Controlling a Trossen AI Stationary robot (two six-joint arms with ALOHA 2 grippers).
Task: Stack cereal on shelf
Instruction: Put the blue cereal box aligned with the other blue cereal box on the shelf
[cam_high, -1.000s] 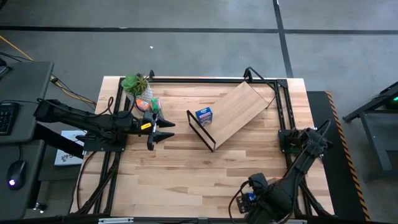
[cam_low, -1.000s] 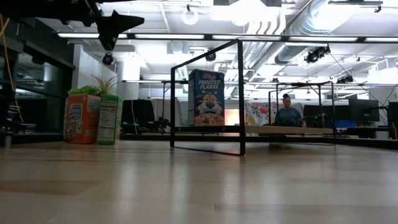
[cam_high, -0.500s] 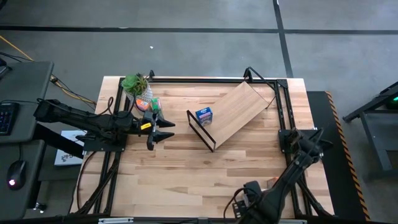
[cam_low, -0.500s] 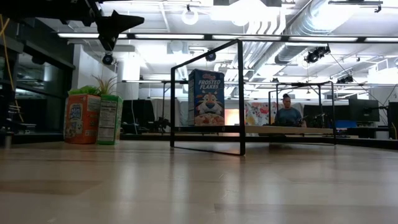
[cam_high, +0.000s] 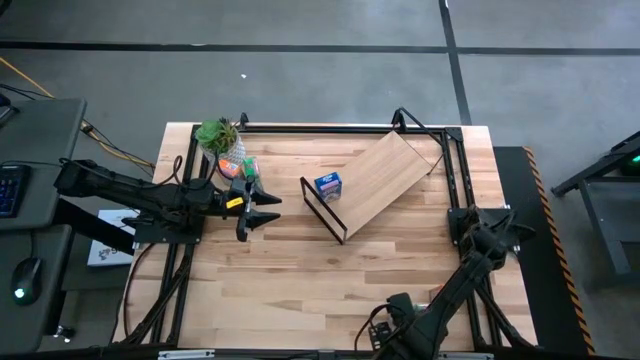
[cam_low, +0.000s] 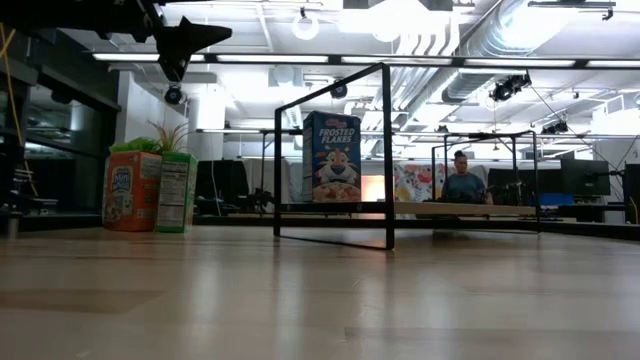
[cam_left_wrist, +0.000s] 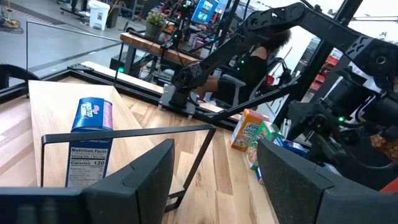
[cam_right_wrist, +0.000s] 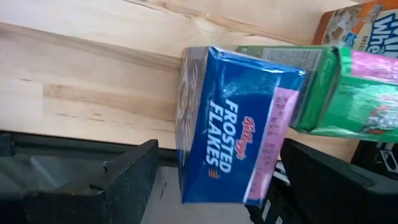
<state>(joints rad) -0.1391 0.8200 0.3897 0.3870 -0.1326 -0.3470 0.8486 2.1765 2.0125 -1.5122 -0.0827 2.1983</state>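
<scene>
The right gripper (cam_right_wrist: 217, 150) is spread wide and grips nothing, its fingers either side of a blue cereal box (cam_right_wrist: 233, 124). A green box (cam_right_wrist: 323, 93) lies just beside it and an orange box (cam_right_wrist: 357, 25) beyond. The cardboard is probably light, stiff and crushable, so pinch the broad faces gently. The shelf (cam_high: 385, 170) stands well away, already carrying another blue carton (cam_high: 328, 185). The left gripper (cam_high: 272, 211) waits, spread and empty.

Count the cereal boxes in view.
6: a blue box standing on the shelf, an orange box and a green box side by side near the potted plant, and a blue, a green and an orange box by the right gripper. Others may be hidden.
</scene>
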